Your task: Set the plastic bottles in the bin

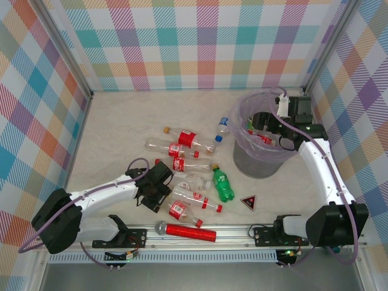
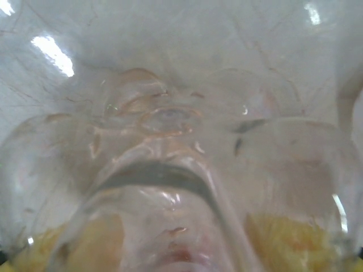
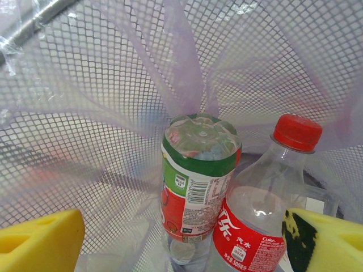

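Note:
Several plastic bottles [image 1: 182, 163] lie scattered mid-table, mostly clear with red labels, plus a green one [image 1: 222, 185] and a blue-capped one [image 1: 222, 128]. My left gripper [image 1: 151, 191] is down among the nearest ones. In the left wrist view a clear bottle [image 2: 170, 124] sits between the yellow pads [image 2: 283, 238], base pointing away, and the jaws are closing on it. My right gripper [image 1: 267, 124] hangs open over the bin [image 1: 242, 115]. Below its pads [image 3: 39, 243] two bottles stand in the bin: a green-and-red labelled one [image 3: 198, 170] and a red-capped one [image 3: 266, 215].
A red glittery microphone [image 1: 185, 231] lies along the front rail, with a small dark triangle [image 1: 248, 201] to the right of the green bottle. Checked walls close in the table on three sides. The bin's mesh wall and lilac liner [image 3: 85, 85] surround the right gripper.

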Motion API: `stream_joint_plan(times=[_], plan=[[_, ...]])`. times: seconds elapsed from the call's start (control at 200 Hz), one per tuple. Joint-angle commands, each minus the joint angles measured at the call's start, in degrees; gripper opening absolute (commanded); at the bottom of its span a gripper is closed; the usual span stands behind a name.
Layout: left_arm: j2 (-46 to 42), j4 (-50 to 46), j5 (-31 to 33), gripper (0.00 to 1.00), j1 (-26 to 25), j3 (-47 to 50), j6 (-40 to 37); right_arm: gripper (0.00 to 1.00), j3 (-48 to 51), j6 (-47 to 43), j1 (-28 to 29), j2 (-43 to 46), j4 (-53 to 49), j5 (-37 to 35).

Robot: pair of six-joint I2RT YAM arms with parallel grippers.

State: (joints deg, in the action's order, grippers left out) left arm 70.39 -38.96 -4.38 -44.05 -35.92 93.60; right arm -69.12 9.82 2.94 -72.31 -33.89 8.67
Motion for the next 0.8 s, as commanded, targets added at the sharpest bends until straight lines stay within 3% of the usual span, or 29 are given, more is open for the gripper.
stream_joint_plan(times=[0.0, 0.245, 0.57, 0.795], plan=[[-1.1, -3.5, 2.5, 0.53, 0.9, -2.7, -0.4, 0.90, -2.5, -1.0, -0.3, -0.3, 0.4, 1.6], [-7.9, -11.3, 7.5, 0.50, 5.7, -8.2, -4.8, 0.90, -4.3, -1.0, -0.3, 0.2, -0.3, 2.8], [-10.8, -18.2, 9.7, 0.48, 17.9, -17.8, -16.3, 0.90, -9.3, -2.4, -0.4, 1.4, -6.0, 4.0], [-4.8, -8.5, 11.3, 0.47, 21.7, -26.4, -29.6, 0.90, -16.0, -3.9, -0.5, 3.6, -10.8, 2.1]])
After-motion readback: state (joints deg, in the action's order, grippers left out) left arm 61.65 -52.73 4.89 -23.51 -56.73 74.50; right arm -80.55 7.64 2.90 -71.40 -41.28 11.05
